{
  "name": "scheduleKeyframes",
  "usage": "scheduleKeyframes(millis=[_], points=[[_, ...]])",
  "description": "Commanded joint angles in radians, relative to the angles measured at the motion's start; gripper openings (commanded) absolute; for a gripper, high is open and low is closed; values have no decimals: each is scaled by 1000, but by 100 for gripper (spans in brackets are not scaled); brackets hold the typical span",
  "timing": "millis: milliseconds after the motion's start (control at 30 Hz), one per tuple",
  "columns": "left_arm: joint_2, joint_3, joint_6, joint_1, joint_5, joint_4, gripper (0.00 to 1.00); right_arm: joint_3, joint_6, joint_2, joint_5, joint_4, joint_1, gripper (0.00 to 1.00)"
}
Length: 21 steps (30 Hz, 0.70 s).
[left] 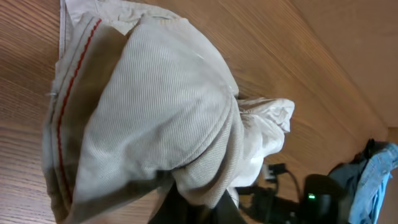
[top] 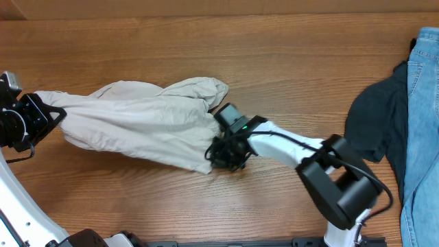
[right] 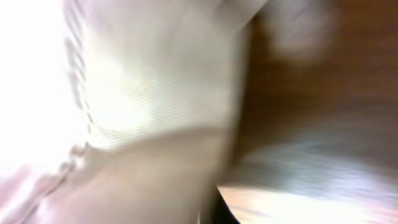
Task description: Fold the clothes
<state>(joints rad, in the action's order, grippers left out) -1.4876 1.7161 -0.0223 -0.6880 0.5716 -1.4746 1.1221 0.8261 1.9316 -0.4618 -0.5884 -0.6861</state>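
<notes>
The beige shorts lie left of the table's middle, stretched from 9 o'clock toward the centre. The left gripper is clamped on the 9 o'clock end. The right gripper is pinched shut on the shorts' 4 o'clock corner, far as I can tell, since its own camera is just blur and cloth.

My tip: lift both ends evenly, pull the fabric taut, and shake out that bunched lump at the shorts' 1 o'clock before laying it flat.

Count: one pair of shorts, one dark garment and one pair of jeans parked at 3 o'clock, two grippers.
</notes>
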Motion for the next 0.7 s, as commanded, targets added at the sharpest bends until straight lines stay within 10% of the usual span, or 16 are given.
scheduleKeyframes(millis=[0, 433, 667], points=[[24, 37, 28, -6, 14, 5, 4, -8, -98, -156, 161, -47, 6, 4], [111, 71, 106, 0, -152, -189, 5, -8, -254, -697, 502, -326, 188, 4], [207, 71, -11, 97, -405, -215, 30, -8, -260, -777, 480, -441, 188, 4]])
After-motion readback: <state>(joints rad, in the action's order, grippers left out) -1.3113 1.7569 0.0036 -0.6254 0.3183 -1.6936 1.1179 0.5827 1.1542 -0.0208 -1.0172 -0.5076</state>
